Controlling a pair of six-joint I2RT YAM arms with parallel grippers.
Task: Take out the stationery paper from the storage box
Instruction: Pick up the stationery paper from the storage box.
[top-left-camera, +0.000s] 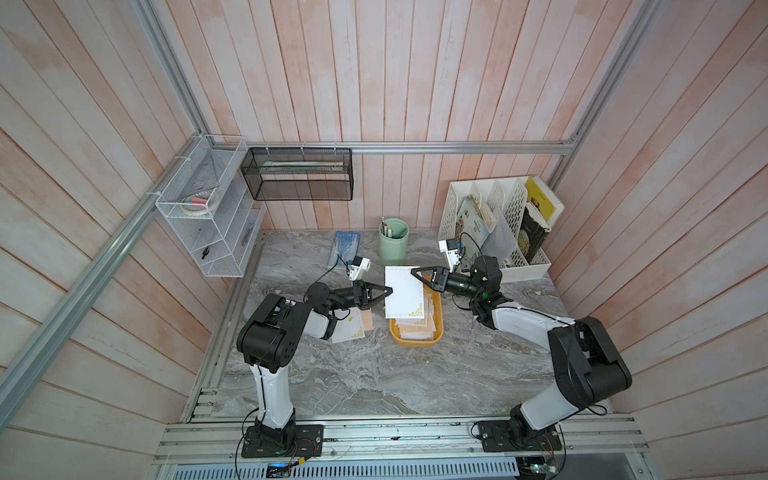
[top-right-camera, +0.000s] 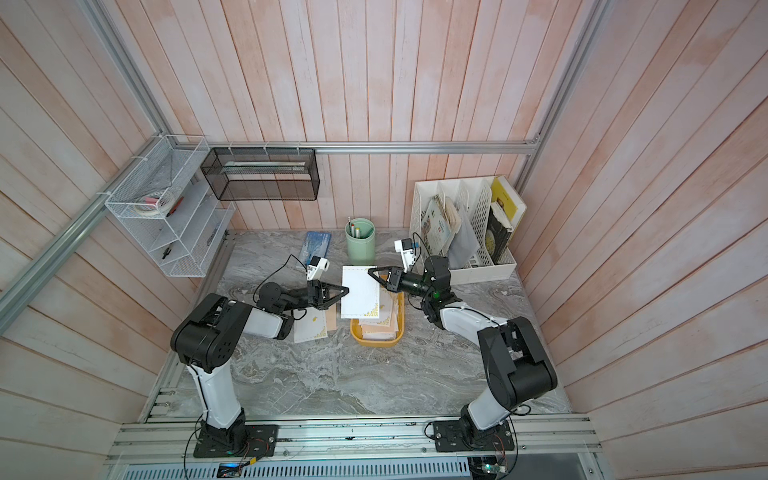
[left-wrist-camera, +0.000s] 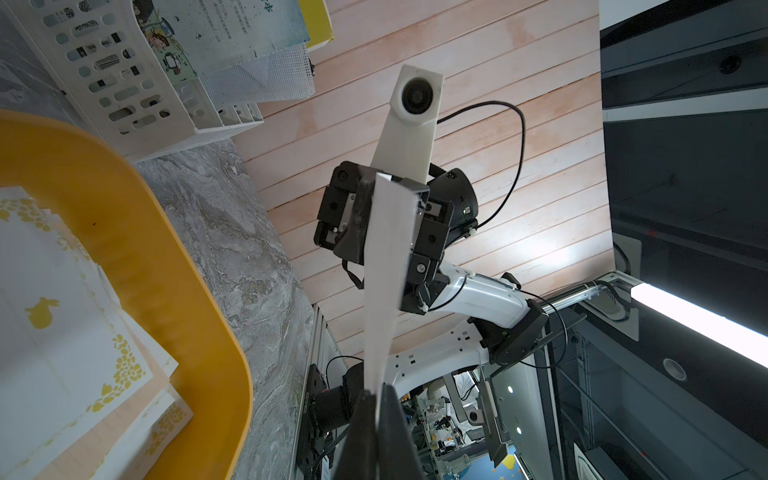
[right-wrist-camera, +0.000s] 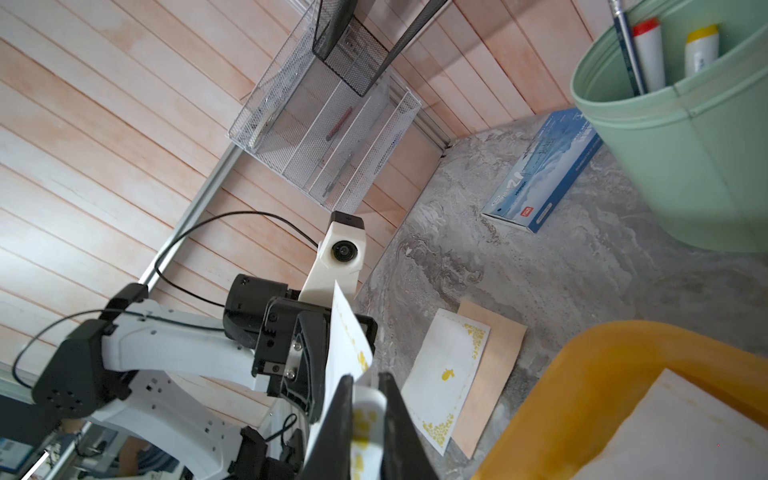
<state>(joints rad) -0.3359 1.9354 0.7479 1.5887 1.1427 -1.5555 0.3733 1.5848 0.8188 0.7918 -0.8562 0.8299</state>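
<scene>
The left gripper (top-left-camera: 390, 290) clamps and the right gripper's slightly open fingers straddle one thin white gold-cornered sheet (top-left-camera: 405, 299) above the mustard plastic storage box (top-left-camera: 415, 341); green pen cup (top-left-camera: 393, 245) and blue booklet (top-left-camera: 345, 247) behind.

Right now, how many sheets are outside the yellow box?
3: white sheet and peach sheet on the table by the left arm; held sheet above the box. More may be hidden.

White gold-cornered stationery paper (top-left-camera: 404, 291), mustard-yellow storage box (top-left-camera: 415, 341), grey marbled table (top-left-camera: 374, 374).
</scene>
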